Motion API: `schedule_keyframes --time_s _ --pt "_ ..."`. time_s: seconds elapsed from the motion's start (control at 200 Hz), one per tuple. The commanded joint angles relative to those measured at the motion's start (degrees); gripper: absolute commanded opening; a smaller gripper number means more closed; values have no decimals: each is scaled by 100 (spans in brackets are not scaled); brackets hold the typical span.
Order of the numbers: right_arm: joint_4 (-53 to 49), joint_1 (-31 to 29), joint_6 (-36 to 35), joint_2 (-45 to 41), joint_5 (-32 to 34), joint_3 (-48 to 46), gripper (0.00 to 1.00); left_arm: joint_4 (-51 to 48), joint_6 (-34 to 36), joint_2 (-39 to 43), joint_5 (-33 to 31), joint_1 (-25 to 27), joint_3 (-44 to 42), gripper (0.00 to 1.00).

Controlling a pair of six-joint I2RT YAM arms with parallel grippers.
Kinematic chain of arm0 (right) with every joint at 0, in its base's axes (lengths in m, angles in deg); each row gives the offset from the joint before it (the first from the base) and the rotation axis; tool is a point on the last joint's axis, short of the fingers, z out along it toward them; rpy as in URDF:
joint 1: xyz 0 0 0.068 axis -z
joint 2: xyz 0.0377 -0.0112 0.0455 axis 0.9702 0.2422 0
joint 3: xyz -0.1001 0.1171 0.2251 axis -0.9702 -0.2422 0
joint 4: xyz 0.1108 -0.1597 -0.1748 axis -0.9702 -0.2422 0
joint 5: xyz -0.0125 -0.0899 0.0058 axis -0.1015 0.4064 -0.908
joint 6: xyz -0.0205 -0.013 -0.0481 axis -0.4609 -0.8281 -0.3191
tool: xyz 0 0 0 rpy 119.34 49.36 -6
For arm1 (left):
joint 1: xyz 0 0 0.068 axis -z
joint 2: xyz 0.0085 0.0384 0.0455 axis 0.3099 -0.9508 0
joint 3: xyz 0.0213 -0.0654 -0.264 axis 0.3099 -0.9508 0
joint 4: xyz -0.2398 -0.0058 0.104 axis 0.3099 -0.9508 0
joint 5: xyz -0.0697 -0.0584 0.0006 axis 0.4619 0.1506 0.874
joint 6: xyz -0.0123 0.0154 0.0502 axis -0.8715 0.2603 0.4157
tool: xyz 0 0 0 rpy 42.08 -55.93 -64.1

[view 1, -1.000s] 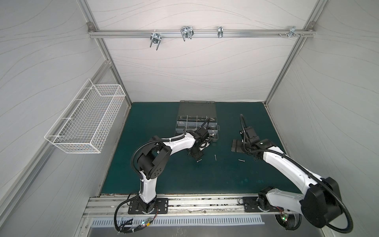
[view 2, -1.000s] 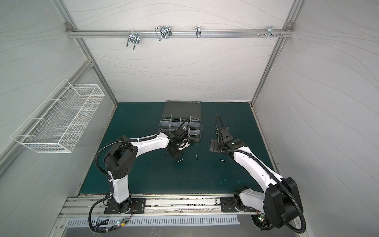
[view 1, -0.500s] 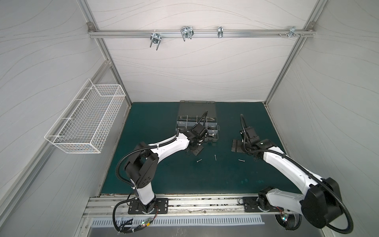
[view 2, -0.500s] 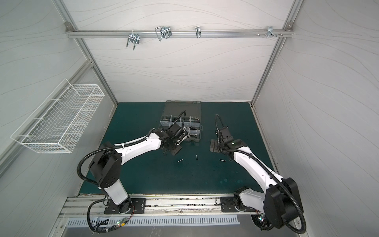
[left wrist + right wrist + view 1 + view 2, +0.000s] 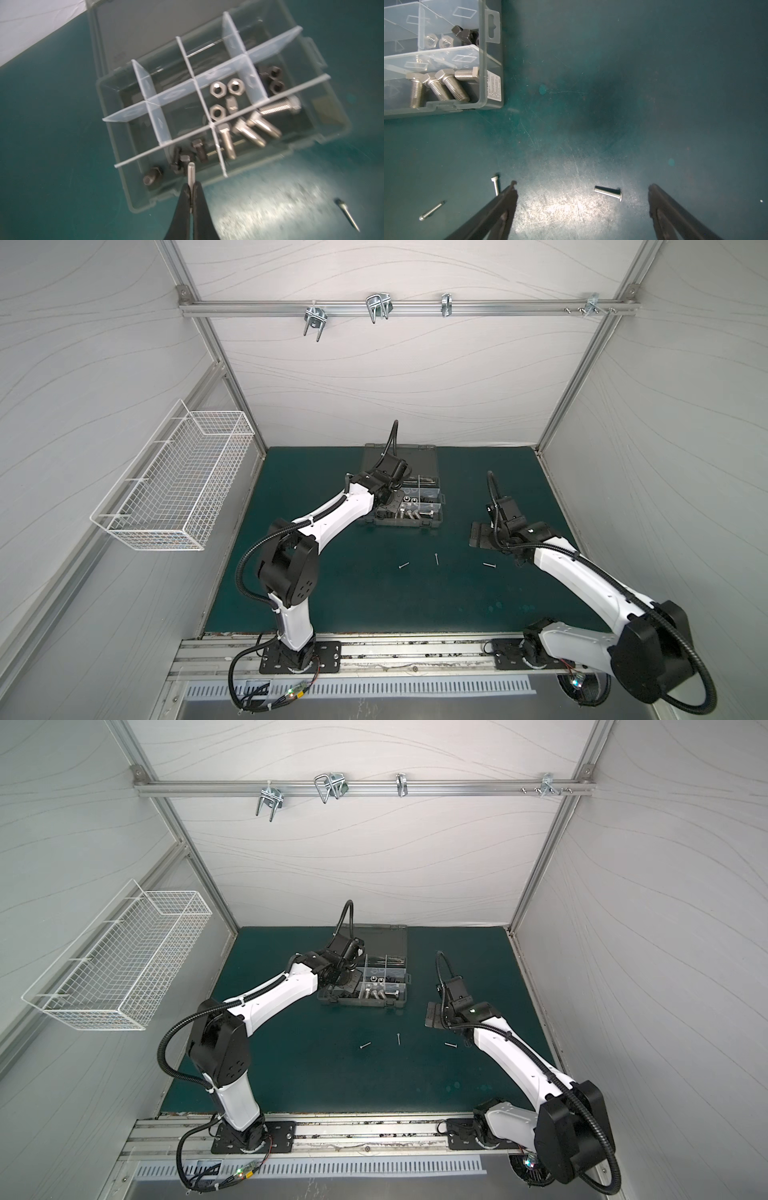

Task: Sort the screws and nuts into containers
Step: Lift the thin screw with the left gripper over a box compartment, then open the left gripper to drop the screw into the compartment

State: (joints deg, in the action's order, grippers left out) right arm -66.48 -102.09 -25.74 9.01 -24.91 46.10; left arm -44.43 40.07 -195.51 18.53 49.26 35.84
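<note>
The left gripper (image 5: 191,188) is clamped tight on a thin silver threaded screw (image 5: 191,172). It grips the screw near one end, so the shank projects straight past the fingertips with its long axis in line with the fingers. In both top views this gripper is over the left part of the dark grey plastic organizer case (image 5: 415,524), whose lid lies open on the far side. In the left wrist view the screw's free end points over the compartment of short black hex-head bolts (image 5: 187,153). The stubby silver hex-head bolts (image 5: 245,131) occupy the adjacent compartment of that row, and the silver hexagonal nuts (image 5: 226,89) and black nuts (image 5: 274,81) occupy the middle row. Faint thin silver items show in the row nearest the lid, but blur prevents identification. If they match the held screw, the release point lies ahead along the screw's axis, across two dividers. The right gripper (image 5: 582,184) is spread wide and empty above the dark teal mat (image 5: 612,83). A short silver round-head screw (image 5: 608,191) lies flat between its fingers, with its axis running roughly from one finger toward the other, so a wrist rotation before closing appears advisable. Two more loose silver screws (image 5: 495,185) lie beyond one finger, on the case side.
</note>
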Motion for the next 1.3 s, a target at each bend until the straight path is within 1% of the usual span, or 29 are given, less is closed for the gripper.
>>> schedule_keyframes --time_s 0.0,0.095,0.245,0.45,0.655,0.89,1.051,1.176,1.296 --pt "-163 44 111 -108 2 171 99 80 -120 -427 78 -176 452 0" --pt "-176 44 131 -99 -8 187 99 12 -164 -747 212 -306 766 0" --pt "-181 44 147 -82 -17 224 99 -73 -185 -1132 253 -417 1120 0" --pt "-174 44 165 -48 -59 270 99 -74 -238 -1446 487 -536 1381 0" --pt "-181 44 157 -3 -52 303 99 76 -268 -1575 608 -562 1412 0" --pt "-192 44 158 6 -35 273 99 80 -280 -1577 675 -565 1410 16" --pt "-199 44 161 -18 -34 259 99 73 -284 -1493 638 -567 1356 20" --pt "-202 44 156 -46 -17 259 99 31 -304 -1379 649 -564 1315 21" --pt "-191 44 156 -30 -18 233 99 52 -438 -1007 693 -558 1102 21"
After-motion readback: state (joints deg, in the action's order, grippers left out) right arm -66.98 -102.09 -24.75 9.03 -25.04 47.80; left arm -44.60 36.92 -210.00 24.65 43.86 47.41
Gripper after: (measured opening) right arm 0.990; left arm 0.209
